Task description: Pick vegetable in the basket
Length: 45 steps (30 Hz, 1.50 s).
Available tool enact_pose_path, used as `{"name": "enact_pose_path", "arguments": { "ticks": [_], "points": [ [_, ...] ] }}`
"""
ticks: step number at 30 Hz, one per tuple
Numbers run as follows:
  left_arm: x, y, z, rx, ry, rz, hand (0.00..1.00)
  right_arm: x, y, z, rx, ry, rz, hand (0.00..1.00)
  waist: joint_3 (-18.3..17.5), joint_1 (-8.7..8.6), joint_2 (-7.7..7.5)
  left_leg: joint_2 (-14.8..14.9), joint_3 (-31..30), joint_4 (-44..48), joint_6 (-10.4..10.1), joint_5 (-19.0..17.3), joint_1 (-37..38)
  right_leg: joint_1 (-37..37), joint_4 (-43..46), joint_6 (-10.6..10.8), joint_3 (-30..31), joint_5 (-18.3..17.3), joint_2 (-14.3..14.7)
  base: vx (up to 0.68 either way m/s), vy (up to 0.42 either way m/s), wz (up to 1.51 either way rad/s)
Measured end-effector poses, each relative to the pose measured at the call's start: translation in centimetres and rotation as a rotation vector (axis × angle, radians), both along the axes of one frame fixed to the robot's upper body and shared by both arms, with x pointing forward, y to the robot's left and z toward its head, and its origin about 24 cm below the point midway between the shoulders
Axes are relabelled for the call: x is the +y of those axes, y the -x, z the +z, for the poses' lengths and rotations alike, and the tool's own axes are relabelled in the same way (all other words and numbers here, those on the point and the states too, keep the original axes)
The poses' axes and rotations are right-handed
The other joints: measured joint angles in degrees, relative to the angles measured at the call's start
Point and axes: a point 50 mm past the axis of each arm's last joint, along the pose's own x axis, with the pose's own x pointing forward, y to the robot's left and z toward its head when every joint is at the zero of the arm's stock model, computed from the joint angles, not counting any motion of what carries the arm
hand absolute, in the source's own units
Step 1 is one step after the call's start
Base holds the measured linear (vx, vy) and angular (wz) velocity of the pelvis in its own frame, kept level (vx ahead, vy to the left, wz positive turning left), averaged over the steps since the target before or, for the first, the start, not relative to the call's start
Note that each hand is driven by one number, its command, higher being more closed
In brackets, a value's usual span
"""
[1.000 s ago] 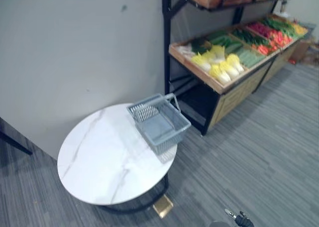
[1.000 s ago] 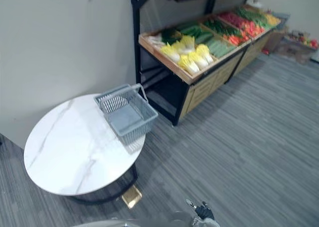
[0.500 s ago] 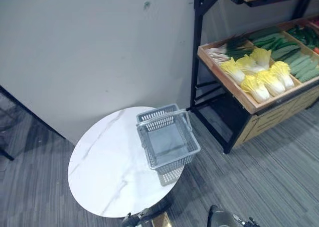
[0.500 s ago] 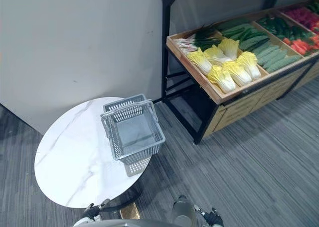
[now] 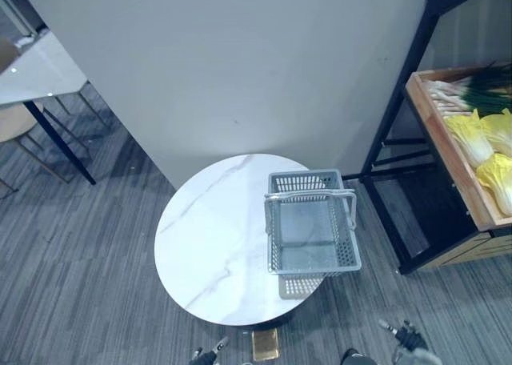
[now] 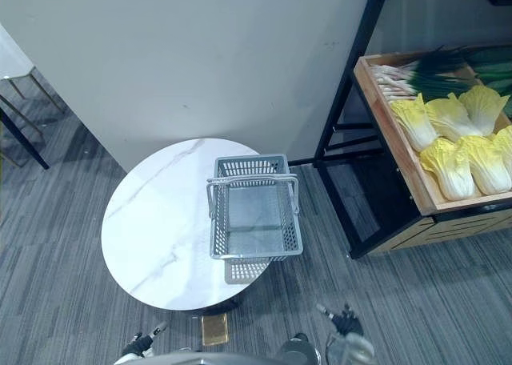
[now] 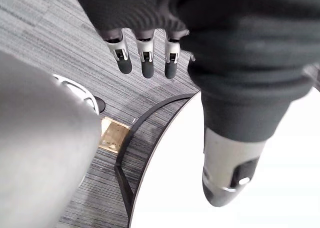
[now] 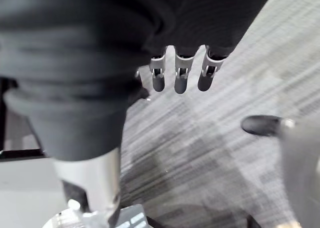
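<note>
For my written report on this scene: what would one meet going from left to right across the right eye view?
Round white table, grey basket, black rack post, wooden tray holding yellow cabbages.

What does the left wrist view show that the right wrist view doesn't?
Left wrist view: the left hand, fingers straight and holding nothing, near the edge of the round white table, with the table's black base ring and a tan block on the floor below. Right wrist view: the right hand, fingers also straight and holding nothing. Shared: the grey striped carpet beneath each hand.
</note>
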Motion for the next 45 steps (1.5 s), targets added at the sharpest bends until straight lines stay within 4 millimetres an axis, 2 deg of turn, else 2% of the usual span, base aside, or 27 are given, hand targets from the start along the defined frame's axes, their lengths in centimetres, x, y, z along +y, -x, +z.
{"name": "enact_pose_path", "arguments": {
  "ticks": [2, 3, 5, 6, 8, 9, 12, 15, 16, 18, 20, 25, 28, 33, 45],
  "points": [
    [0.3, -0.2, 0.1, 0.000, -0.019, -0.048, 0.00, -2.2, -2.1, 2.4, -0.065, 0.161, 0.105, 0.00, 0.1, -0.06, -0.04, -0.5, 0.9, -0.7, 0.0, 0.0, -0.2, -0.8, -1.8, 0.2, 1.6, 1.6, 0.0, 0.01, 0.078, -0.34],
    [0.4, -0.4, 0.2, -0.001, -0.029, -0.090, 0.00, -4.1, -4.0, 5.1, -0.119, 0.331, 0.209, 0.00, 0.5, -0.31, 0.00, -0.7, 1.3, -1.2, 0.0, 0.0, -0.1, -1.0, -2.9, 0.2, 2.4, 2.5, -0.1, 0.00, 0.053, -0.29],
    [0.6, -0.5, 0.2, 0.003, -0.041, -0.134, 0.00, -5.6, -5.7, 7.9, -0.171, 0.487, 0.297, 0.00, 0.9, -1.42, -0.18, -1.0, 1.3, -1.7, 0.0, 0.0, -0.1, -1.1, -3.4, 0.6, 2.6, 2.9, -0.1, -0.02, 0.034, -0.13],
    [0.7, -0.7, 0.3, 0.001, -0.050, -0.165, 0.00, -6.5, -6.9, 10.3, -0.205, 0.622, 0.368, 0.00, 1.4, -1.81, -0.11, -1.1, 1.4, -2.4, 0.0, 0.0, -0.1, -1.4, -3.4, 0.4, 2.9, 3.3, 0.1, -0.05, 0.030, -0.15],
    [0.9, -1.1, 0.5, -0.009, -0.063, -0.211, 0.00, -6.9, -9.1, 13.8, -0.263, 0.813, 0.479, 0.00, 1.9, -1.78, -0.44, -1.1, 1.6, -3.3, -0.1, -0.1, -0.3, -3.1, -3.4, 0.4, 4.4, 4.1, 0.6, -0.07, 0.014, -0.28],
    [1.0, -1.2, 0.5, -0.013, -0.067, -0.221, 0.00, -6.7, -9.8, 14.7, -0.285, 0.859, 0.508, 0.00, 2.2, -1.79, -0.64, -1.2, 1.6, -3.6, -0.1, -0.1, -0.4, -3.4, -3.4, 0.4, 4.8, 4.2, 0.6, -0.10, -0.006, -0.28],
    [1.5, -1.6, 0.7, -0.020, -0.079, -0.241, 0.00, -4.4, -12.7, 19.2, -0.426, 1.054, 0.666, 0.00, 3.0, -1.94, -1.40, -1.3, 1.4, -4.6, -0.2, -0.2, -1.4, -5.7, -3.4, 0.4, 5.7, 5.3, 0.9, -0.11, -0.011, -0.10],
    [2.3, -1.8, 0.9, -0.019, -0.101, -0.248, 0.00, -0.3, -15.6, 23.3, -0.632, 1.164, 0.807, 0.00, 4.5, -1.44, -2.27, -1.4, 1.2, -5.1, -0.3, -0.3, -2.6, -7.3, -3.9, 0.2, 6.0, 6.7, 1.1, -0.14, -0.016, -0.01],
    [2.4, -1.7, 0.9, -0.017, -0.104, -0.249, 0.00, 0.6, -15.9, 23.9, -0.666, 1.174, 0.837, 0.00, 4.6, -1.33, -2.33, -1.3, 1.1, -5.1, -0.3, -0.3, -2.9, -7.5, -4.1, 0.0, 6.1, 7.1, 1.2, -0.16, -0.028, -0.01],
    [2.6, -1.7, 0.9, -0.008, -0.105, -0.248, 0.00, 4.1, -17.1, 25.7, -0.794, 1.199, 0.965, 0.00, 5.2, -0.40, -2.44, -1.3, 0.6, -5.3, -0.1, -0.5, -4.2, -8.0, -5.5, -0.1, 6.0, 8.5, 1.5, -0.18, -0.037, 0.05],
    [2.6, -1.5, 0.8, -0.003, -0.105, -0.245, 0.00, 6.6, -18.0, 26.4, -0.845, 1.212, 1.088, 0.00, 6.0, 0.48, -2.61, -1.3, -0.2, -5.3, 0.1, -0.3, -4.5, -8.0, -5.8, -0.2, 6.0, 8.9, 1.5, -0.16, -0.043, 0.07],
    [2.8, -1.2, 0.7, 0.016, -0.100, -0.224, 0.00, 11.1, -19.8, 29.0, -0.939, 1.273, 1.278, 0.00, 7.4, 2.19, -2.81, -1.3, -0.5, -6.5, 0.5, 1.7, -5.3, -8.9, -6.5, -0.5, 6.2, 9.8, 2.0, -0.08, -0.037, 0.04],
    [2.8, -1.3, 0.8, 0.014, -0.100, -0.214, 0.00, 11.8, -20.7, 30.0, -0.935, 1.297, 1.314, 0.00, 8.4, 3.31, -3.11, -1.1, -0.8, -7.5, 0.4, 2.5, -5.3, -9.0, -7.0, -1.1, 6.0, 10.3, 2.5, -0.01, -0.023, 0.02],
    [2.9, -1.6, 0.8, 0.016, -0.112, -0.198, 0.00, 12.4, -22.6, 31.2, -0.892, 1.340, 1.322, 0.00, 8.9, 3.95, -3.30, -0.7, -2.3, -7.4, 0.4, 3.1, -6.5, -9.0, -7.4, -1.4, 5.3, 10.7, 2.9, 0.03, -0.017, 0.13],
    [3.1, -3.5, 1.4, -0.044, -0.135, -0.182, 0.00, 14.3, -25.9, 34.7, -0.886, 1.350, 1.186, 0.00, 11.6, 5.10, -3.29, -0.5, -5.1, -6.3, 0.5, 3.2, -9.5, -9.5, -8.0, -1.4, 4.0, 10.7, 2.8, 0.01, -0.004, 0.11]
  ]
}}
